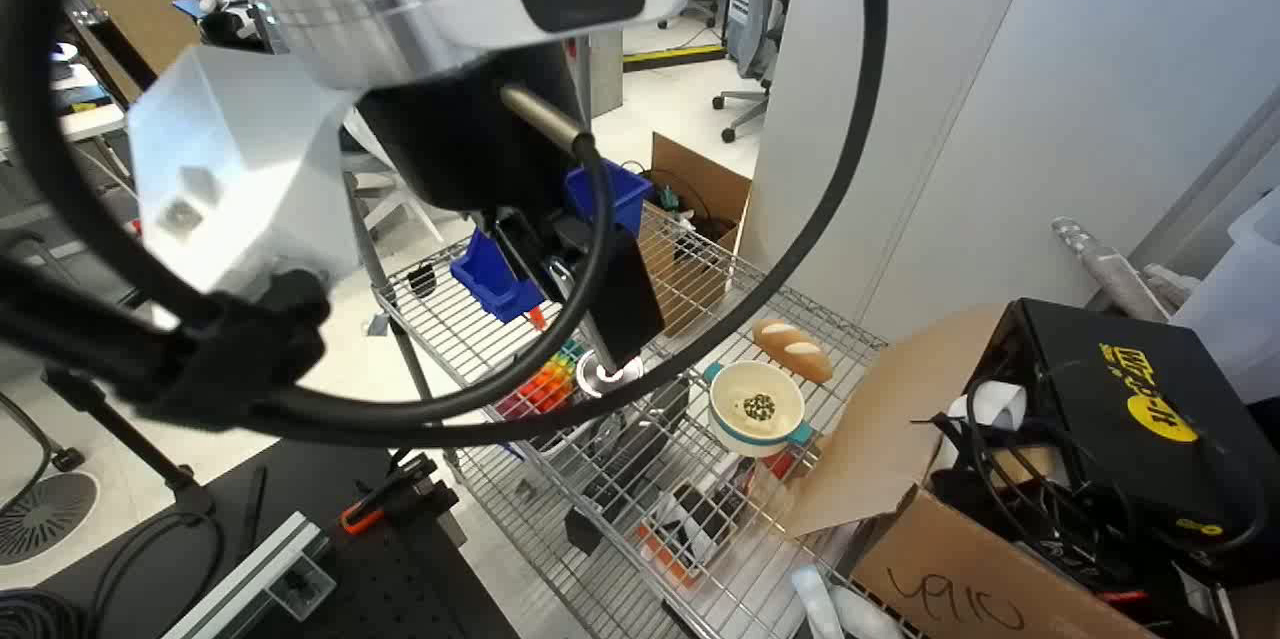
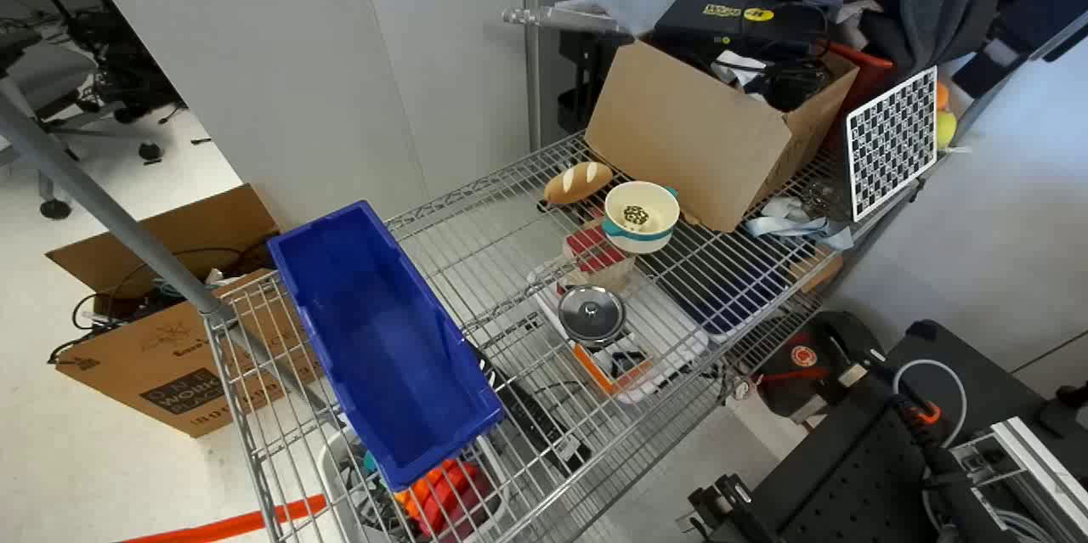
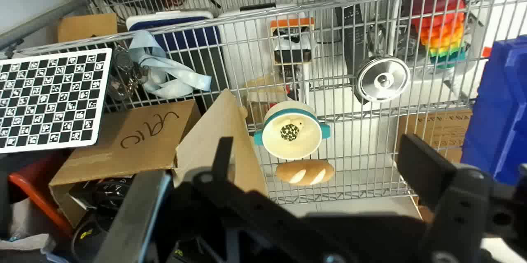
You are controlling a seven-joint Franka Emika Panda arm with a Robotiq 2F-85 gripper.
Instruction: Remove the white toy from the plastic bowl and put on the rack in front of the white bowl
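Observation:
The white toy (image 3: pixel 290 132), with a dark-spotted round back, lies inside the plastic bowl (image 3: pixel 292 150), cream with a teal band and handles. In both exterior views the toy (image 1: pixel 759 407) (image 2: pixel 635 214) and the bowl (image 1: pixel 790 394) (image 2: pixel 642 244) stand on the wire rack (image 1: pixel 590 511) (image 2: pixel 510 305). A round silver lid with a knob (image 3: pixel 383 80) lies on the rack; no separate smaller white bowl shows. My gripper (image 3: pixel 316 138) is open and empty, and high above the rack in an exterior view (image 1: pixel 575 289), partly behind a cable.
A toy bread loaf (image 3: pixel 304 172) lies beside the bowl. A cardboard box (image 2: pixel 688 131) with a raised flap stands close on its other side. A blue bin (image 2: pixel 387 347) and a checkered board (image 3: pixel 53 98) are at opposite ends of the rack.

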